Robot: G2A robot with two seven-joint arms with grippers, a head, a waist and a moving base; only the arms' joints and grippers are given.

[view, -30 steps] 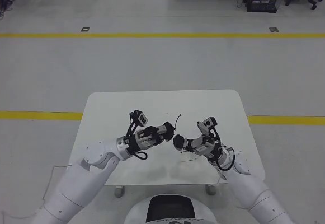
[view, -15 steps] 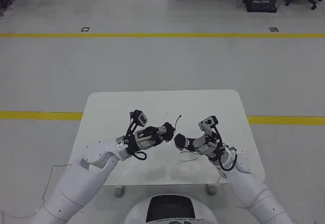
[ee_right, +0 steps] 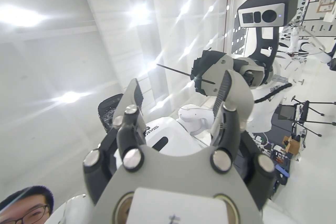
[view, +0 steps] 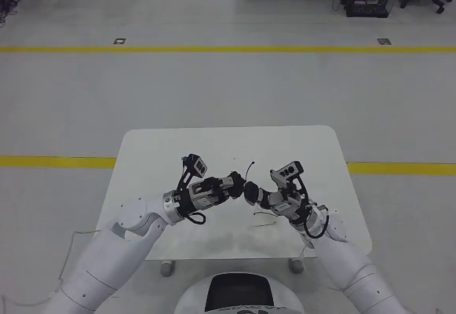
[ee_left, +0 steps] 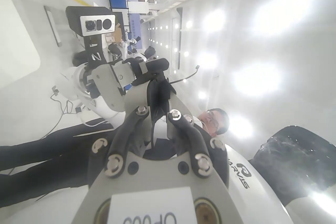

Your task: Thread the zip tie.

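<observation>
Both tools sat in the air above the middle of the white tabletop (view: 157, 149), tip to tip; the left tool (view: 237, 185) was over the tabletop's left half and the right tool (view: 250, 193) over its right half; from above they looked touching or just short of it, couldn't tell which.

The left tool's fingers were together, clamped on a black zip tie (view: 249, 169); the tie was off the tabletop, its free length rising from the fingers and leaning toward the tabletop's far edge; in the left wrist view the zip tie (ee_left: 196, 68) curved out past the left tool (ee_left: 158, 84) and ended in a small blocky head; the right tool (ee_left: 153, 66) sat just beyond those fingertips.

In the right wrist view the right tool (ee_right: 181, 93) had its fingers apart with nothing gripped; the zip tie (ee_right: 178, 71) showed as a thin straight strip sticking out of the left tool (ee_right: 207, 75), crossing beyond the gap; whether it sat inside the gap or past it couldn't be told.

A thin dark strand (view: 263, 220) lay flat on the tabletop near its robot-side edge, under the right arm; too small to identify.
</observation>
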